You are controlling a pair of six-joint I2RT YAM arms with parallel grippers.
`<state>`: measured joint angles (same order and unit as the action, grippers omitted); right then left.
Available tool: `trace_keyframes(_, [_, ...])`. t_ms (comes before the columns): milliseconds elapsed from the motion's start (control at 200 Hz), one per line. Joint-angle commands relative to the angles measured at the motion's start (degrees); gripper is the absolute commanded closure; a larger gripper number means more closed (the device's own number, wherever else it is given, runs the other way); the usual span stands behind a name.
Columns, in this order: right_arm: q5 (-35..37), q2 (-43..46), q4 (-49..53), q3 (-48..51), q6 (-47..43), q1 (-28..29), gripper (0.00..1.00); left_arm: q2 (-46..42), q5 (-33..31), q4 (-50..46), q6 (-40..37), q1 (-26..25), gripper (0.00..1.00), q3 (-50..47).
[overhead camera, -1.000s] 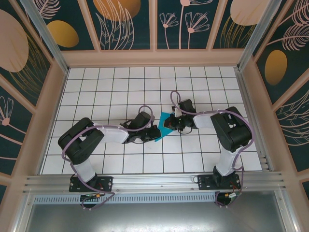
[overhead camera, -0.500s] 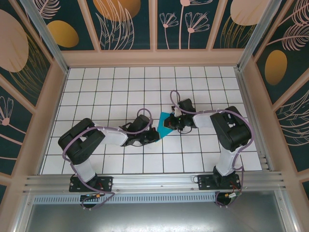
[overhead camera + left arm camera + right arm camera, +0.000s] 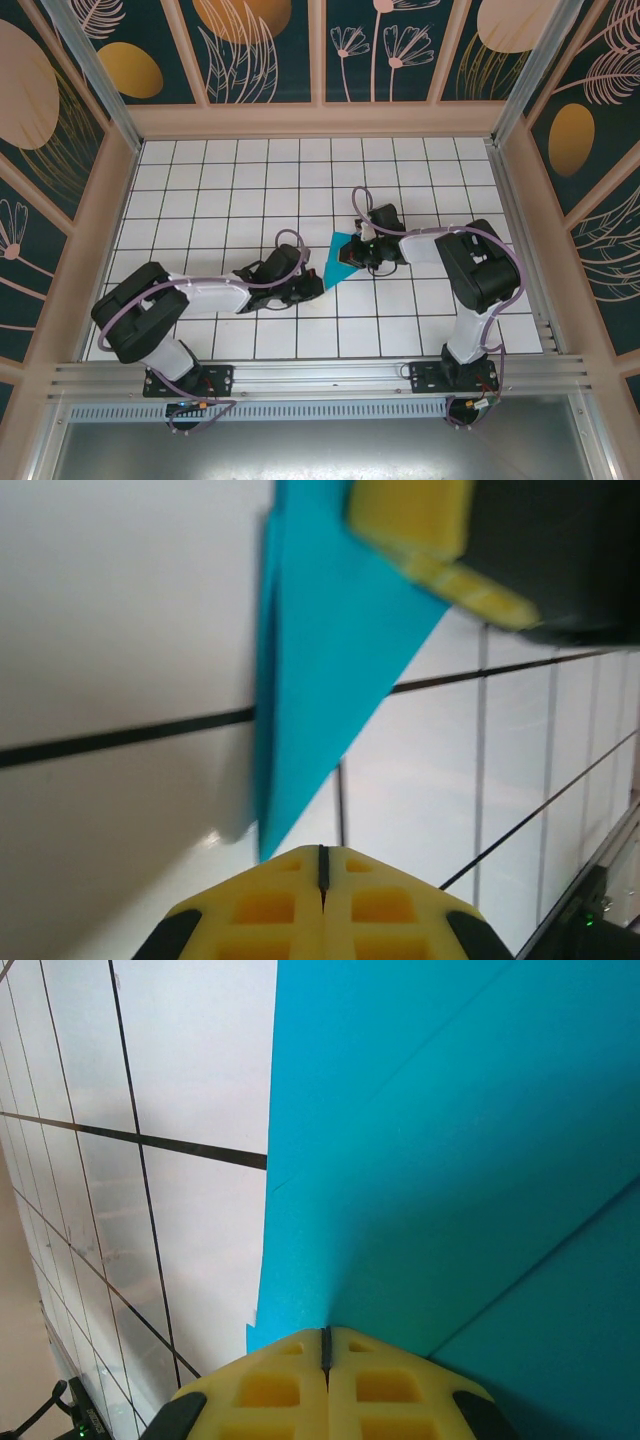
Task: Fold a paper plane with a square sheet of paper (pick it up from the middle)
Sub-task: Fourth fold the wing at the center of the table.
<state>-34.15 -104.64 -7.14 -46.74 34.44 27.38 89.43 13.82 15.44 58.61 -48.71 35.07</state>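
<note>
Now the closed, empty left pincer (image 3: 322, 856) has backed off to the tip of the creased cyan-blue paper sheet (image 3: 338, 264); the closed right pincer (image 3: 324, 1344) pins it, crease likely set.

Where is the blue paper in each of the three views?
Top external: the blue paper lies near the middle of the table.
Left wrist: the paper is at upper middle, tapering downward.
Right wrist: the paper covers the right side.
Shared landmark: the table's black grid lines.

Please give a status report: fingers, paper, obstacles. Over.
Left fingers shut, at the tip of the folded paper. Right fingers shut, upon its wide end. No obstacle seen.
</note>
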Motion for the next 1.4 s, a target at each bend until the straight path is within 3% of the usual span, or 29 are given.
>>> trace_keyframes(0, [7.88,-3.63,4.73,1.23,-1.3,0.1,1.0,-0.1,-5.02,1.22,-3.15,-0.16,0.98,4.29])
trace_keyframes(300, [7.17,-3.89,4.75,0.95,-1.3,0.19,1.0,10.44,-6.6,-0.81,-4.94,-0.11,1.0,11.47])
trace_keyframes(640, [7.25,-4.05,4.67,1.17,-1.31,0.18,1.0,16.19,-5.82,-0.35,-6.29,0.15,1.0,13.85])
trace_keyframes(786, [7.43,-4.46,4.77,1.13,-1.21,0.14,1.0,16.52,-4.89,-1.42,-6.03,0.03,1.0,11.97])
trace_keyframes(951, [8.04,-5.04,5.53,0.74,-1.07,0.14,1.0,17.28,2.88,-2.23,-5.1,-0.62,1.0,8.12])
trace_keyframes(1396, [8.93,-5.06,6.31,0.47,-1.04,-0.3,1.0,6.89,1.47,-6.78,-3.39,-3.13,1.0,-3.64])
